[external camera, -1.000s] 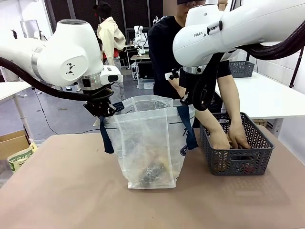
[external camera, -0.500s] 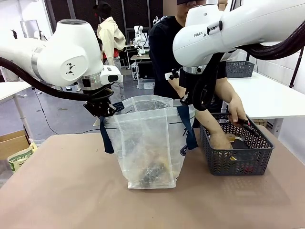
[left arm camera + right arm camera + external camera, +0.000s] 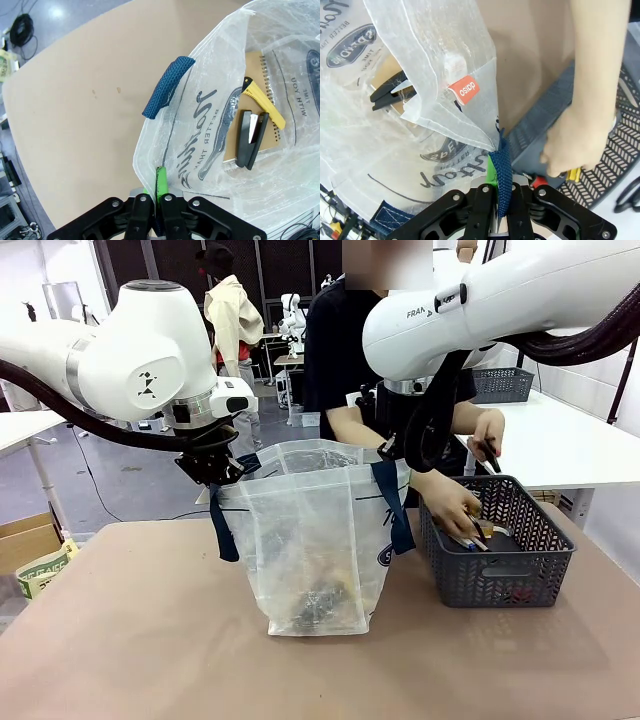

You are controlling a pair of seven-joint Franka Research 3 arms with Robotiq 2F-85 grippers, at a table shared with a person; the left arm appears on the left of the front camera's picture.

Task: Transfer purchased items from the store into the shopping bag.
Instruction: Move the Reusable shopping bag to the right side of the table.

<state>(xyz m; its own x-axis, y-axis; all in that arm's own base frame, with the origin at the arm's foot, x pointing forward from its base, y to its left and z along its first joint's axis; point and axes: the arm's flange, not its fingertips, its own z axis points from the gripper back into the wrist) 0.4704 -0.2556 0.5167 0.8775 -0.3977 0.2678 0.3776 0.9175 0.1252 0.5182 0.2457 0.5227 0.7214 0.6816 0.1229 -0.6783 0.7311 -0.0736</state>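
The shopping bag (image 3: 310,540) stands open at mid-table, held up by both arms. My left gripper (image 3: 213,472) is shut on its left rim (image 3: 157,172), beside a navy handle (image 3: 167,85). My right gripper (image 3: 499,200) is shut on the navy strap at the bag's right rim (image 3: 392,465). Purchased items lie at the bag's bottom (image 3: 320,605): a brown spiral notebook (image 3: 255,70), a yellow knife (image 3: 262,102) and a black stapler (image 3: 250,137). A person's hand (image 3: 452,508) holds pen-like items over the basket. The other hand (image 3: 487,435) is raised with a dark item.
A dark grey plastic basket (image 3: 500,575) with more goods stands right of the bag, close to my right arm. The person stands behind the table's far edge. A cardboard box (image 3: 35,555) sits off the table at left. Brown tabletop lies in front of the bag.
The person's hands have come up out of the basket: one holds small items above it, the other has risen higher with a dark item. Both arms and the bag stay still.
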